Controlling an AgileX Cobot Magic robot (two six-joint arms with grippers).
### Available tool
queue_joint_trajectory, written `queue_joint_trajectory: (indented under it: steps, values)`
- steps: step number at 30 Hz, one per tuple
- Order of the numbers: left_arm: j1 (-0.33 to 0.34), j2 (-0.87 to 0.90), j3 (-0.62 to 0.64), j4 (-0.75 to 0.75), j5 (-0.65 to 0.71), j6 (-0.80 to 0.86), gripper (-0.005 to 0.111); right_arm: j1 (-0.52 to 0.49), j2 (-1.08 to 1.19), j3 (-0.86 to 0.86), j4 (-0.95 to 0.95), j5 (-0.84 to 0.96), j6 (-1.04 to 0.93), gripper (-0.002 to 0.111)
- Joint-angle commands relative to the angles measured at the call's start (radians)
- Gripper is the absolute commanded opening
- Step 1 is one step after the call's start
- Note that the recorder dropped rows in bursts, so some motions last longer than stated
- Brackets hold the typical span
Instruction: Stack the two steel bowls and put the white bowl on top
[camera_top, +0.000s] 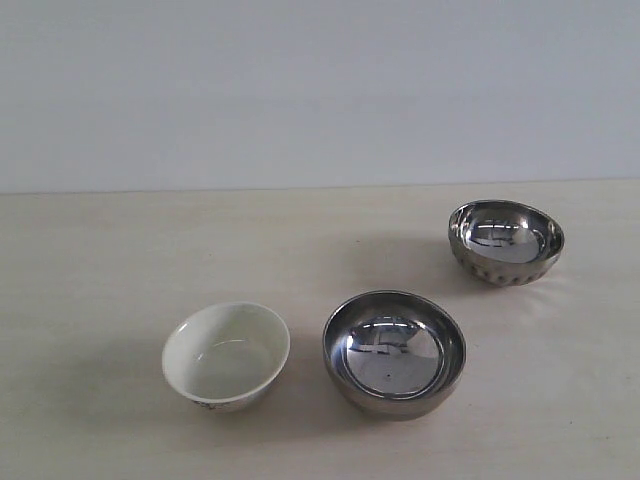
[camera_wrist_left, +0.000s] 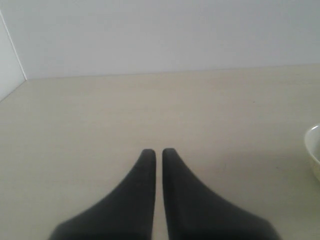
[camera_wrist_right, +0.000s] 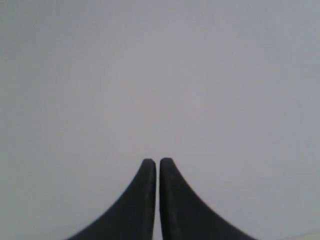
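Three bowls stand apart on the pale table (camera_top: 120, 240) in the exterior view. The smooth-sided steel bowl (camera_top: 394, 352) is at the front centre. Further back on the right sits the dimpled steel bowl (camera_top: 506, 241). The white bowl (camera_top: 226, 355), with a dark pattern near its base, is at the front left and tilts slightly. Neither arm appears in that view. My left gripper (camera_wrist_left: 158, 151) is shut and empty over bare table, with the white bowl's rim (camera_wrist_left: 314, 150) at the frame edge. My right gripper (camera_wrist_right: 158, 161) is shut and empty, facing only the plain wall.
A plain light wall (camera_top: 320, 90) rises behind the table's far edge. A side wall panel (camera_wrist_left: 7, 65) meets the table in the left wrist view.
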Motion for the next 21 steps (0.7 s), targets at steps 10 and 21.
queue_joint_trajectory:
  steps: [10, 21]
  values:
    - [0.004, -0.004, 0.004, 0.001, 0.001, -0.008, 0.004, -0.001, 0.301, -0.244, -0.009, 0.187, 0.059, 0.000]
    - [0.004, -0.004, 0.004, 0.001, 0.001, -0.008, 0.004, 0.175, 0.847, -0.495, -0.009, 0.338, -0.116, 0.000]
